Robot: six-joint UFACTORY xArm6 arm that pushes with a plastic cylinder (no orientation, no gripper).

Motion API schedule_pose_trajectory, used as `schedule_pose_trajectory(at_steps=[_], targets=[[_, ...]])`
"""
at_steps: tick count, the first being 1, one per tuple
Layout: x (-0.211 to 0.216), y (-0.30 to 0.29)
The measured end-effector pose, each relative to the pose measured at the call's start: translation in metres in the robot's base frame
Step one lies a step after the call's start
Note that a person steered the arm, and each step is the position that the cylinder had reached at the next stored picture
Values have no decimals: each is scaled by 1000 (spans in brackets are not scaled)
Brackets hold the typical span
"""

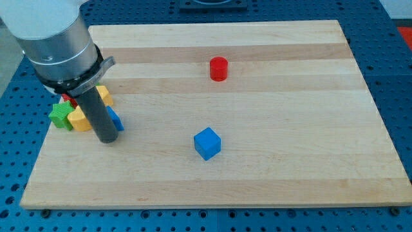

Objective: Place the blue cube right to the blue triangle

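Observation:
The blue cube sits on the wooden board near the middle, a little toward the view's bottom. The blue triangle lies at the view's left, mostly hidden behind the dark rod. My tip rests on the board right against the blue triangle's left side, far to the left of the blue cube.
A green block, a yellow block, another yellow block and a red block cluster at the board's left edge beside the rod. A red cylinder stands toward the view's top middle. The wooden board lies on a blue perforated table.

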State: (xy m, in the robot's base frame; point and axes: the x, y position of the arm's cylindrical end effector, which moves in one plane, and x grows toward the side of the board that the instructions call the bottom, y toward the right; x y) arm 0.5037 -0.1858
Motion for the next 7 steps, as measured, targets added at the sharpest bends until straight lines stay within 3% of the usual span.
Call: schedule_pose_trajectory(at_steps=[3, 4, 6, 7], targets=[[-24, -8], [6, 11], [103, 145], [81, 227]])
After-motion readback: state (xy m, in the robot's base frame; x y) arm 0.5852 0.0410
